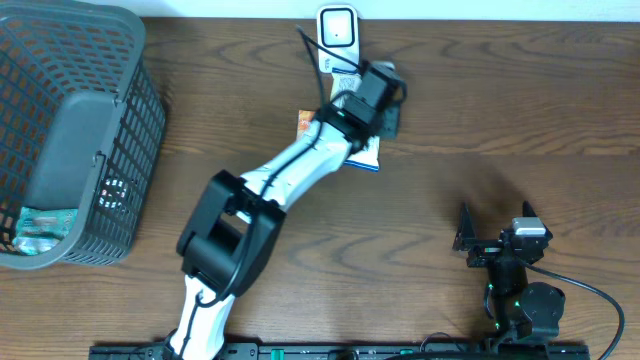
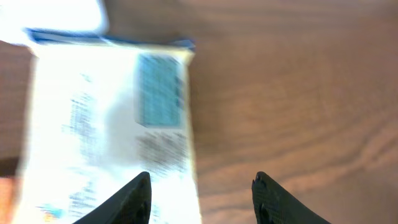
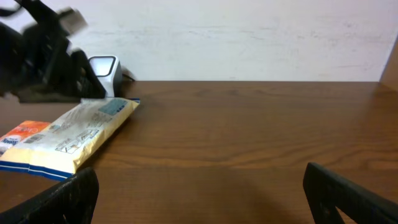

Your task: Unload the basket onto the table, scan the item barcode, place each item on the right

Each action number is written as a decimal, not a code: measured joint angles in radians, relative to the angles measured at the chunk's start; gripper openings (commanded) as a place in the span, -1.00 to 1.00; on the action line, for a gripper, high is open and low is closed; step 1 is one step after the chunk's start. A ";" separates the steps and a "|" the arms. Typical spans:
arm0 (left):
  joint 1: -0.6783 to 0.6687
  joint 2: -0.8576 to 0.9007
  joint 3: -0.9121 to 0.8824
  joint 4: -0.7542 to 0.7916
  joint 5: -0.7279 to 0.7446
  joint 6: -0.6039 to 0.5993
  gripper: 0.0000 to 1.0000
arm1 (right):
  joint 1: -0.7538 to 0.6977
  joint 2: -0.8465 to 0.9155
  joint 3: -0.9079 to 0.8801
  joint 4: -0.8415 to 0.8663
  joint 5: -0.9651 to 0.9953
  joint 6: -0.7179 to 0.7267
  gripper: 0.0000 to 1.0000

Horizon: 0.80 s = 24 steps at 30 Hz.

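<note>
The item, a flat white packet (image 3: 78, 132) with blue edges and an orange packet beside it, lies flat on the wooden table. In the left wrist view the packet (image 2: 106, 124) is blurred, and a blue printed patch shows near its far end. My left gripper (image 2: 202, 199) hovers open over the packet's right edge, one finger above the packet and the other above bare wood, holding nothing. From overhead the left gripper (image 1: 388, 112) sits over the packet (image 1: 366, 152), close to the white scanner (image 1: 338, 30) at the back edge. My right gripper (image 3: 202, 196) stands wide open and empty.
A dark wire basket (image 1: 70, 140) at the far left holds a greenish packet (image 1: 45, 225). The scanner (image 3: 102, 68) stands against the white wall. The right gripper (image 1: 497, 228) rests near the front right.
</note>
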 measured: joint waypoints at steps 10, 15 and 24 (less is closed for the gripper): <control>0.094 -0.006 0.000 -0.009 -0.076 0.014 0.04 | 0.000 0.000 0.000 0.000 0.000 0.000 0.99; 0.133 0.005 0.000 -0.008 -0.105 0.014 0.05 | 0.000 0.000 0.000 0.000 0.000 0.000 0.99; 0.131 0.085 0.000 -0.002 -0.051 0.014 0.04 | 0.000 0.000 0.000 0.000 0.000 0.000 0.98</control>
